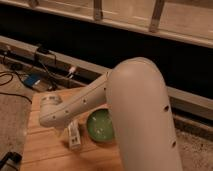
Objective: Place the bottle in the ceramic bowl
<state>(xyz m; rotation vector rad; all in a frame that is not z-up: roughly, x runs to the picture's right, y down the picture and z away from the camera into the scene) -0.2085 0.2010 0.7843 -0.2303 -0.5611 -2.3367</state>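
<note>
Gripper [68,128], released and holding nothing, sits low at the bottle [74,136] on the table [45,151] just beside the bowl [101,125], apparently positioned to grasp it.

The table [40,150] was pale, matt wood in planks. The ceramic bowl [101,125] looked glossy, mottled green inside. The bottle [74,136] was smooth white plastic. The arm [140,115] had a smooth cream shell. The gripper [68,125], under the arm's left end just above the bottle, was too hidden to judge.
</note>
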